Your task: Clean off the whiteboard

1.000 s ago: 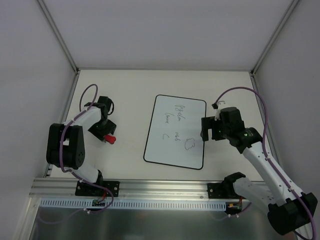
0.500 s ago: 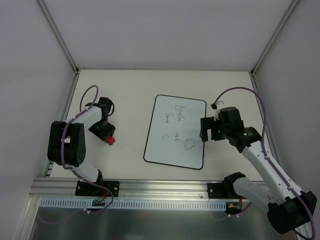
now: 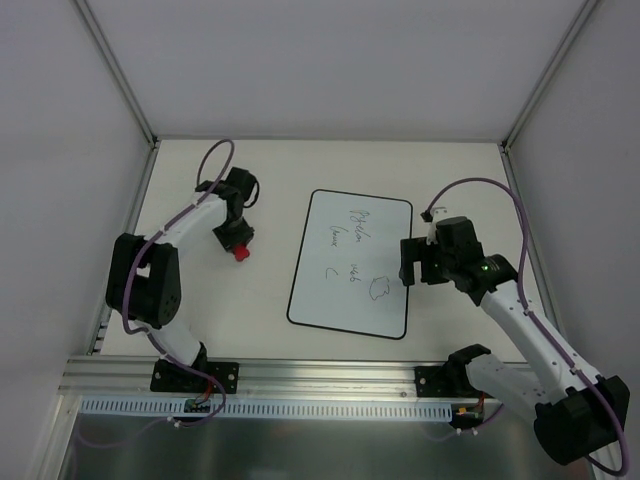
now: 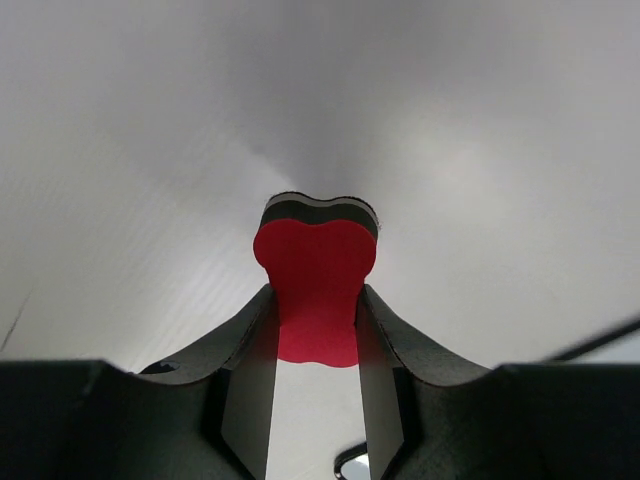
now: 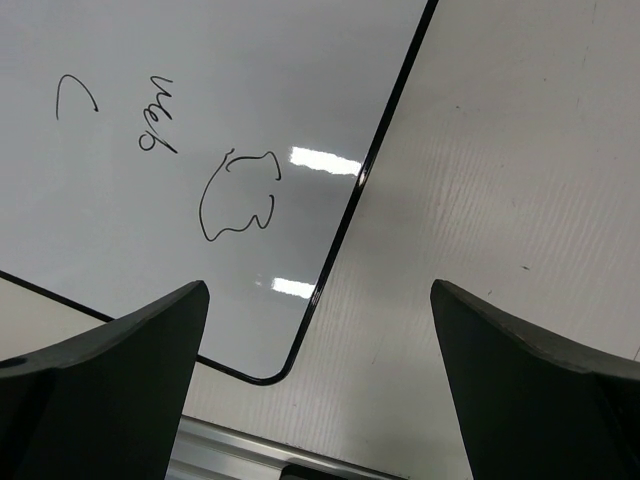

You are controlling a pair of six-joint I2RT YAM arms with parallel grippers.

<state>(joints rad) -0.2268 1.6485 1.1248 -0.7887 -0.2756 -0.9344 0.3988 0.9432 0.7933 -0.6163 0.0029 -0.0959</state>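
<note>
— My jaws first: the left gripper (image 4: 315, 300) is clamped on the waist of a red bone-shaped eraser (image 4: 315, 265). The right gripper (image 5: 318, 300) stands wide apart and holds nothing.
— And the whiteboard?
— The whiteboard (image 3: 335, 290) lies flat on the table (image 3: 250, 151) between my arms. It is black-edged with rounded corners, and it bears dark scribbles: short words, a "C", and a looped squiggle by the edge under my right gripper.
</note>
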